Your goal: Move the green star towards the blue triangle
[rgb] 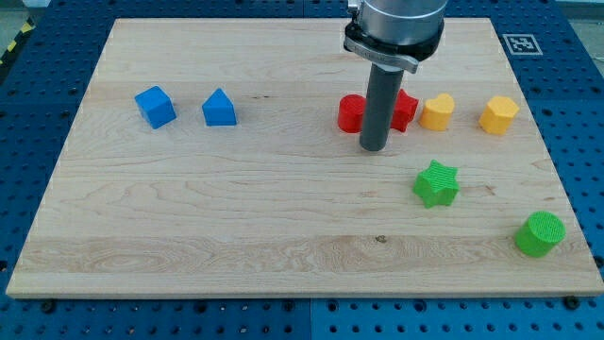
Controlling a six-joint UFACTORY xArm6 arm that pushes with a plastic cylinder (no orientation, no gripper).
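Nearest on the table (189, 227), the green cylinder (540, 233) sits right of and below the green star (435, 183). My tip (374, 147), a bare rod with no claw, stands just up-left of the star. The blue triangle (219, 109) lies far left, beyond it.

Green star (436, 183), blue triangle (219, 109)

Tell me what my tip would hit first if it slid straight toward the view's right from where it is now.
Probably nothing at first: my tip sits just below the red blocks, and the green star lies lower right, off that line. The yellow blocks sit above it, though depth is uncertain.
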